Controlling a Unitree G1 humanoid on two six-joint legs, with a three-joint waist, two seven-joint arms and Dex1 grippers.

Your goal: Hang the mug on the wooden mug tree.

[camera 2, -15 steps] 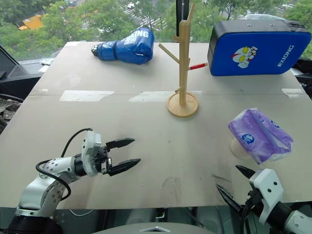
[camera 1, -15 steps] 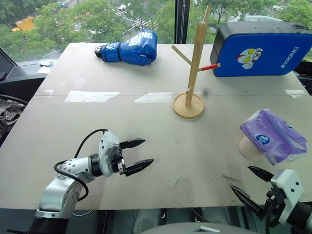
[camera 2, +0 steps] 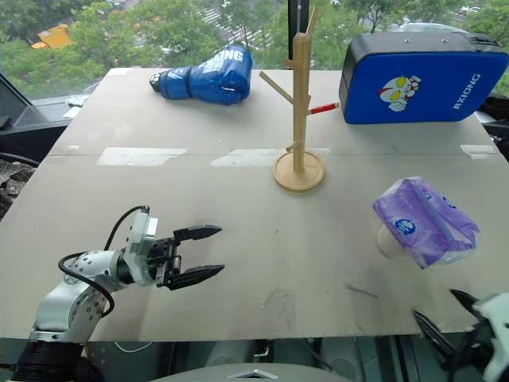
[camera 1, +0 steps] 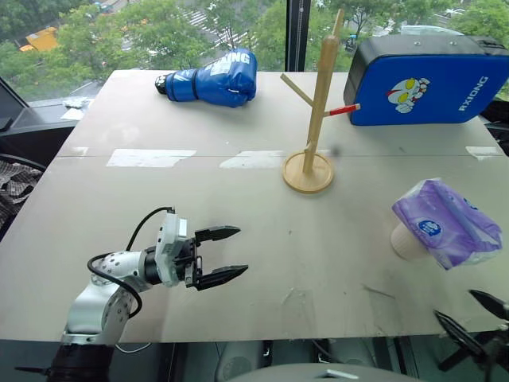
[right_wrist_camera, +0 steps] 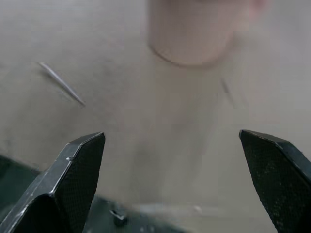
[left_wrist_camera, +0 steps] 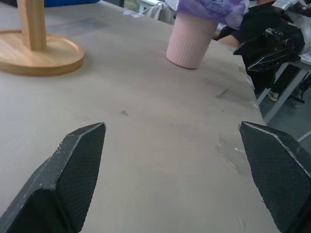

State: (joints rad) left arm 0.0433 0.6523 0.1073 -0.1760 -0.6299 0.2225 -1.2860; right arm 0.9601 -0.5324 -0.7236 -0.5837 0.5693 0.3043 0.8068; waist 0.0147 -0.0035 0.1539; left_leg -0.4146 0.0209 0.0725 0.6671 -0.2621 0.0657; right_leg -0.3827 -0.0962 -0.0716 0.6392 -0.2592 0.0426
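Tabletop with upright mug under tissue pack, both hands spread, empty.

The right gripper is pulling back toward the near right corner of the table, dropping almost out of the head view; its white housing is slipping past the right edge, leaving just the two spread black fingertips showing, now well apart from the mug. The left gripper is easing slightly left and nearer along the table's near side, its arm drawing in with it, jaws staying spread and pointing right.
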